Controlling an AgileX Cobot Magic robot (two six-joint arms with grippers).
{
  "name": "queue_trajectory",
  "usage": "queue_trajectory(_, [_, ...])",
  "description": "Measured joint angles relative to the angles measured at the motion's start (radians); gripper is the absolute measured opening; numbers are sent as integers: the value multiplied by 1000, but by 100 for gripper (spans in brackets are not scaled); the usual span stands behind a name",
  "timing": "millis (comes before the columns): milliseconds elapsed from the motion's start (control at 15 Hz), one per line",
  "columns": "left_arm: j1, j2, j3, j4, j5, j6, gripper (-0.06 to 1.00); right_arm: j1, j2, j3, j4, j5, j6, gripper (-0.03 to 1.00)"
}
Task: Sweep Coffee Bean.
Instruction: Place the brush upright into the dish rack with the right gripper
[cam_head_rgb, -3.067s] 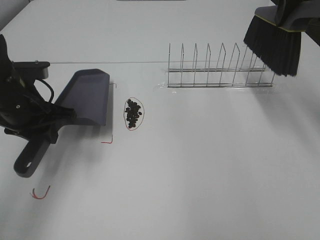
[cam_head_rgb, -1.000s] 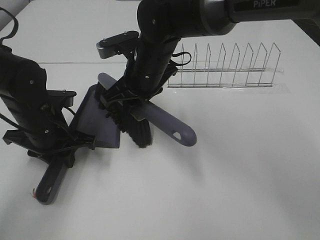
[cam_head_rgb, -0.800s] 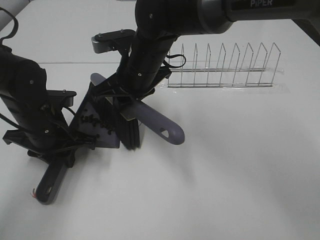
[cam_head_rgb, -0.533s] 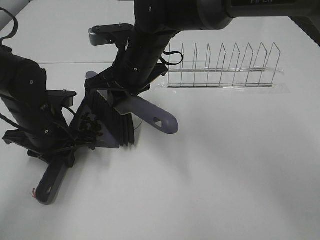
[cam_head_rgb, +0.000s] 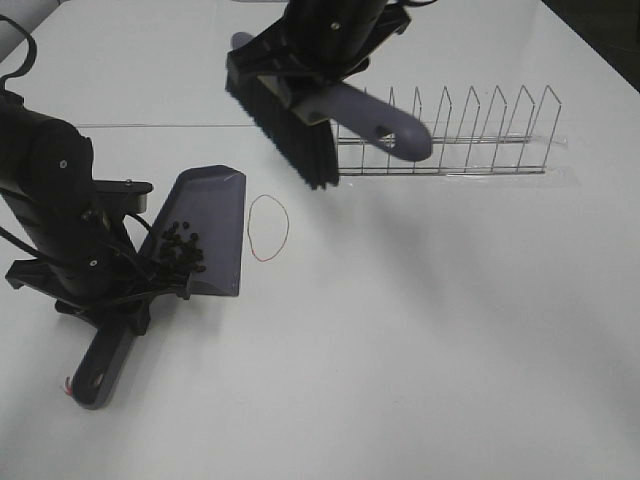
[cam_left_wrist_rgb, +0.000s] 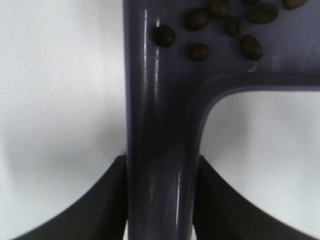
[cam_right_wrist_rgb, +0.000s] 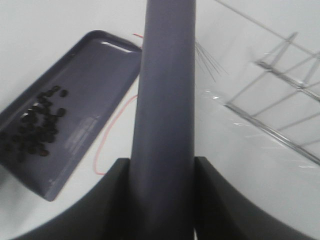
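The white desk (cam_head_rgb: 450, 350) carries a wire rack (cam_head_rgb: 455, 135) at the far side, right of centre. A grey-purple dustpan (cam_head_rgb: 210, 215) rests on the desk at the left, its open lip facing right. The left hand (cam_left_wrist_rgb: 160, 200) is pinched on the dustpan handle, one finger on each side. A brush (cam_head_rgb: 320, 110) of matching colour hangs in the air above the desk near the rack's left end, bristles downward. The right hand (cam_right_wrist_rgb: 162, 200) is clamped on the brush handle. A thin red string loop (cam_head_rgb: 250, 232) lies flat just beside the dustpan lip, nothing within it. The coffee bean (cam_head_rgb: 178, 252) cluster sits inside the dustpan, gathered at the handle end.
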Motion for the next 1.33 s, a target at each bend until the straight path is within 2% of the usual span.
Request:
queue_trajectory(333, [0,0,0,0,0,0,35,-136,-91,0,-28,164,11,38])
queue_trajectory(400, [0,0,0,0,0,0,35,-177,-108,0,-28,207,11,38])
queue_trajectory(467, [0,0,0,0,0,0,35,-262,-138,0,-30,256,11,38])
queue_trajectory(733, [0,0,0,0,0,0,35,-388,-153,0,-36,358,11,38])
queue_trajectory(1000, [0,0,0,0,-1,0,35,-406,-153,2,-42,435,10,38])
queue_trajectory(1200, [0,0,0,0,-2,0,35,-406,-158,65,-40,434,10,38])
queue_trajectory(1333, [0,0,0,0,-3,0,35,-406,-158,161,-27,375,16,38])
